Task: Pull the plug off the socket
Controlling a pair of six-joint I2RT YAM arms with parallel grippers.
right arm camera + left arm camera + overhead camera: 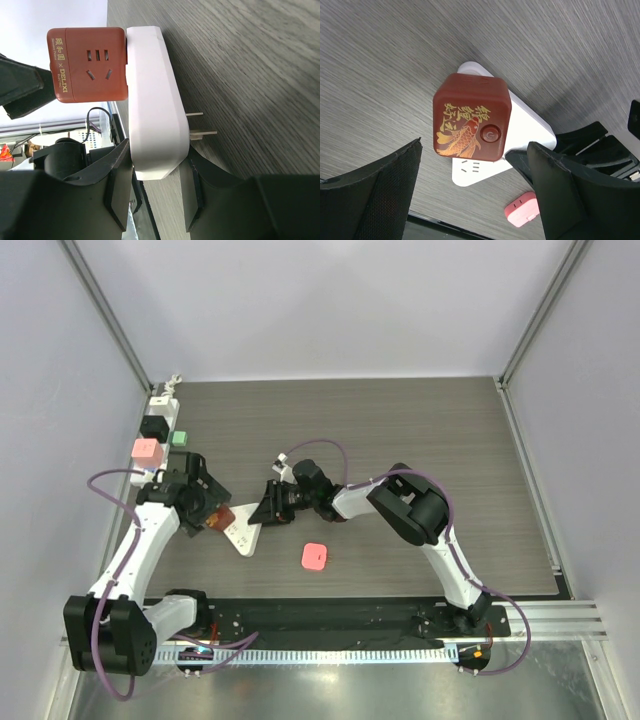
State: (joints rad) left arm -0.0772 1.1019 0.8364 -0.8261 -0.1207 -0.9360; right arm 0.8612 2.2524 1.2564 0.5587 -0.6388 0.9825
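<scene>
From above, the left claw (217, 509) is hanging wide open over the red plug (222, 518). The plug is sitting on the white socket (243, 538), which is lying just ahead of that claw. The right claw (262, 512) is gripping the socket's far end. A pink piece (314, 556) is lying on the table (420, 440), below the right claw and well apart from it. A power strip (163, 425) is running along the wall behind the left claw.

In the left wrist view, the left claw (476, 150) is standing wide, one finger on each side of the plug (472, 117) and neither one touching it. The plug's top face is showing a gold fish, a round power button and gold Chinese characters that are too slanted for me to read. The socket (530, 132) is poking out under the plug. The pink piece (522, 210) is showing past it.

In the right wrist view, the right claw (157, 167) is clamping the near end of the socket (150, 100), a finger on each flat side. Three metal prongs (200, 125) are sticking out of the socket on the table side. Beyond the fingertips, the plug (90, 65) is sitting on the other side. It is reading "DELIXI ELECTRIC" in gold, after some Chinese characters and a cross, beside a set of outlet slots.
</scene>
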